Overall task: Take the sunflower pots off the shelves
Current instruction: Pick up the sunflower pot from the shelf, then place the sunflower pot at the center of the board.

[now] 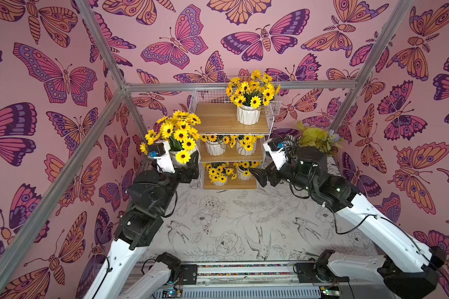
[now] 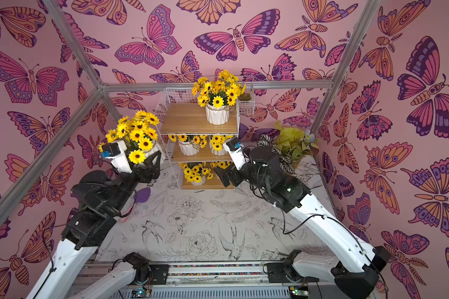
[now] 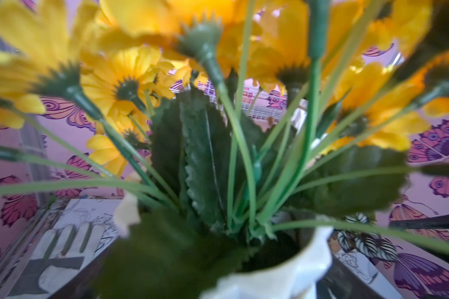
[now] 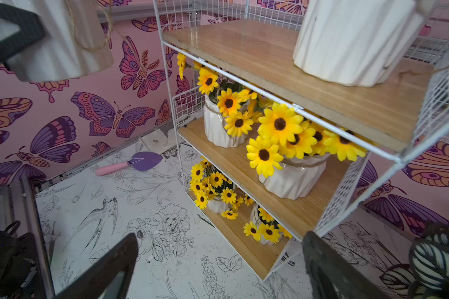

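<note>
The shelves [image 1: 219, 121] stand at the back of the table, three wooden boards in white wire. A single sunflower pot [image 1: 248, 114] is on the top board, two [image 1: 215, 148] [image 1: 245, 149] on the middle one and two [image 1: 219, 179] [image 1: 243, 174] on the bottom one. My left gripper [image 1: 190, 163] is shut on another sunflower pot [image 2: 138, 134], holding it in the air left of the shelves; its flowers and stems fill the left wrist view. My right gripper [image 4: 220, 236] is open and holds nothing, well above the table at the front right corner of the shelves.
A striped and lime-leaved plant [image 2: 290, 147] stands right of the shelves, behind my right arm. A small wire basket with a succulent [image 2: 245, 101] hangs on the shelves' right side. A purple trowel [image 4: 140, 161] and a glove [image 3: 63, 248] lie on the table at the left.
</note>
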Controlling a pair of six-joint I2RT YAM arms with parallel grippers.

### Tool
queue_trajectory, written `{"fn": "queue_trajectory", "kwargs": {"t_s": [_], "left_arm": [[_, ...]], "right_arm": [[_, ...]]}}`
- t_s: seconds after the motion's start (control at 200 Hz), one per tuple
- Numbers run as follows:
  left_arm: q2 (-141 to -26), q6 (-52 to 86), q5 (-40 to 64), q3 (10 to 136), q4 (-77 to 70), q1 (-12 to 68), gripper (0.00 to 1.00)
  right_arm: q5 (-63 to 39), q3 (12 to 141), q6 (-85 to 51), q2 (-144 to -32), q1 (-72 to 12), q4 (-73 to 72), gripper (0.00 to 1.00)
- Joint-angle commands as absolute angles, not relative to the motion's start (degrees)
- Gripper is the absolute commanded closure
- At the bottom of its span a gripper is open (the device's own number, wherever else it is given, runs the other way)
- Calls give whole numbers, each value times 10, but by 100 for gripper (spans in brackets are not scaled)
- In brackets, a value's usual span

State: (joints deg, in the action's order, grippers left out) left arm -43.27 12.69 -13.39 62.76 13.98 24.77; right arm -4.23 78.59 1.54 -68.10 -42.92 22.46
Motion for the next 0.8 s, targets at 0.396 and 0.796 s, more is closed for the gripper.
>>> {"fn": "queue_trajectory", "kwargs": {"t_s": [0.396,0.796], "left_arm": [[-387,188,-317,436,89,194,48],[-485,219,-312,313,-87,149,49]], "right_arm": [[-78,761,17,-683,-473,193,1],[-79,733,10,-672,-478,177,1]]}}
